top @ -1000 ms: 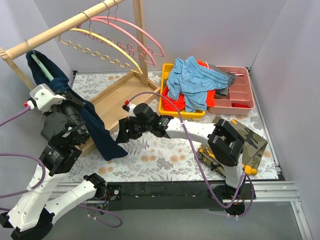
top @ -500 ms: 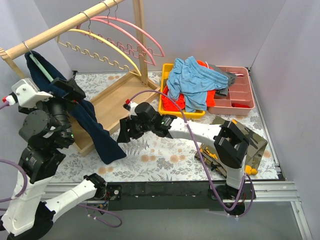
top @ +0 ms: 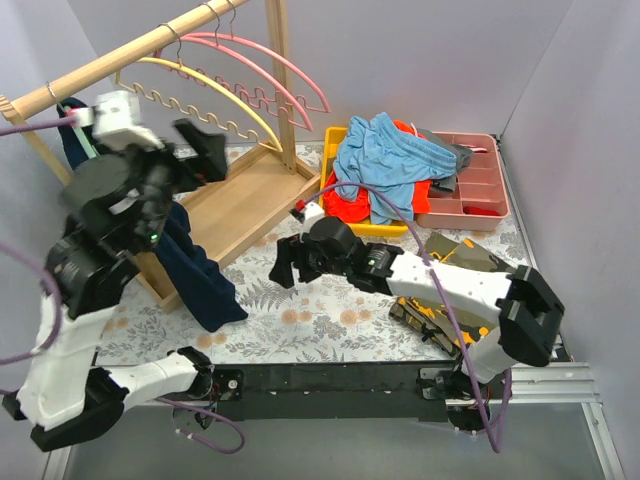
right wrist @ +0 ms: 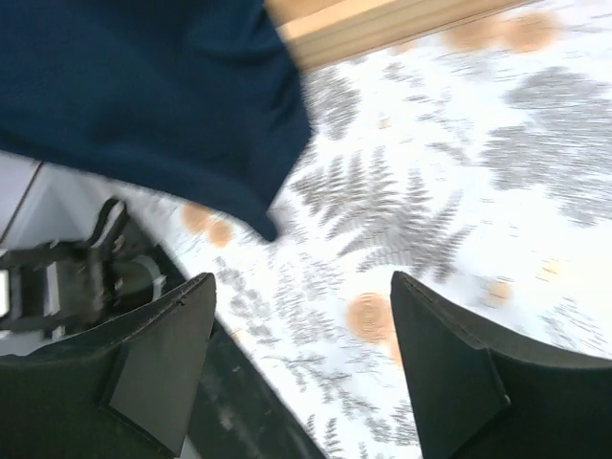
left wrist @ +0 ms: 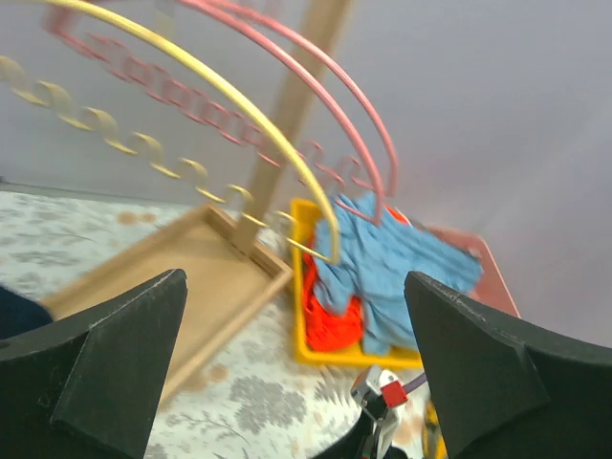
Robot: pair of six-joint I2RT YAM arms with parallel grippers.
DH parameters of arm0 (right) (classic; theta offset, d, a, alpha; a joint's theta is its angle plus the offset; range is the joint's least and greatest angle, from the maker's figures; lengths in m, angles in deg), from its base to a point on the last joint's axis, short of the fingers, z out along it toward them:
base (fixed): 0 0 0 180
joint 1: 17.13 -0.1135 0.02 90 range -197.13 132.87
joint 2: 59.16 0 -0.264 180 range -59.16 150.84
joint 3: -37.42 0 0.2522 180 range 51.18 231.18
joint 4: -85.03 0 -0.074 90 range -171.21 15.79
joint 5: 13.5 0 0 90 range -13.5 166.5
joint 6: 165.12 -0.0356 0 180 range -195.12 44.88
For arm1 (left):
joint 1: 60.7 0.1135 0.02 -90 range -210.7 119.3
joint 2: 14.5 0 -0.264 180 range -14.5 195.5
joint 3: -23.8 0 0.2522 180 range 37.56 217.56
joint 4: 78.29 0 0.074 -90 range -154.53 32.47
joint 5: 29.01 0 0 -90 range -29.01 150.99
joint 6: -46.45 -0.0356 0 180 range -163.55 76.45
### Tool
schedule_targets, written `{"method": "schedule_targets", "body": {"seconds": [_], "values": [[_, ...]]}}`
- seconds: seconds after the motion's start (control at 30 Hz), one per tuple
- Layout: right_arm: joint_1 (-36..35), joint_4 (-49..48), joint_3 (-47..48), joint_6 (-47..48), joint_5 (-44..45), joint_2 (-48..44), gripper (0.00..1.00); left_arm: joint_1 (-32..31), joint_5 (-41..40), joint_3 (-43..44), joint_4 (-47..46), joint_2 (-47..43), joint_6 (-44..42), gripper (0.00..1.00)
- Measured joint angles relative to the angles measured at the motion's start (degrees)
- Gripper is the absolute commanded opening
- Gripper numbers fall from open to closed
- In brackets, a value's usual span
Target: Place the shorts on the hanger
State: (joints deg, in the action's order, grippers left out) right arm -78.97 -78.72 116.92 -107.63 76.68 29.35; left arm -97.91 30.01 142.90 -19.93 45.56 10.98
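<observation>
the left hand (top: 205,152) stood wide with nothing between its fingers. in its own wrist view the left hand (left wrist: 295,279) framed the yellow hanger (left wrist: 239,105), the pink hangers (left wrist: 325,86) and the far yellow bin (left wrist: 316,354). a second earlier it had been pinched narrow, low against the cloth at the left end of the rack; since then it had sprung apart and swung up and away, toward the middle of the wooden rail (top: 130,55).

the right hand (top: 285,268) was also spread and empty, hovering over the patterned worktop (top: 300,330). it had drifted to the right, off the lower corner of the cloth, and in its wrist view the right hand (right wrist: 301,287) showed that corner lying loose above and to the left.

the shorts (top: 195,280) hung free of both hands from the left end of the rail. they draped down past the rack base (top: 235,200), their lowest corner close to the worktop. only a sliver of the mint hanger (top: 84,143) showed at the top, behind the left arm, so how squarely the shorts (right wrist: 143,96) sat on it could not be told.

both hands letting go and backing off suggested the hanging step was finished. what remained was to see whether the cloth stayed put.
</observation>
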Motion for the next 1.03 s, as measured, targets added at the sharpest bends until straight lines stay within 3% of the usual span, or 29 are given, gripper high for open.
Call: {"method": "schedule_targets", "body": {"seconds": [0.2, 0.43, 0.6, 0.77, 1.03], "values": [[3.6, 0.7, -13.0, -1.7, 11.1, -12.5, 0.84, -1.0, 13.4, -13.9, -3.6, 4.9, 3.5, 0.98], [11.5, 3.3, -27.0, -4.8, 18.0, -27.2, 0.85, -10.3, 15.3, -33.6, -10.7, 5.2, 8.2, 0.98], [12.0, 4.3, -31.8, -6.7, 22.2, -35.8, 0.87, -10.9, 18.0, -47.2, -17.9, 4.8, 12.6, 0.98], [12.2, 5.5, -33.2, -7.9, 25.9, -38.3, 0.89, -10.9, 21.7, -56.5, -23.1, 4.8, 16.5, 0.98], [12.3, 10.4, -31.9, -8.0, 30.0, -38.3, 0.92, -10.9, 22.8, -61.8, -28.0, 0.2, 19.2, 0.98]]}}
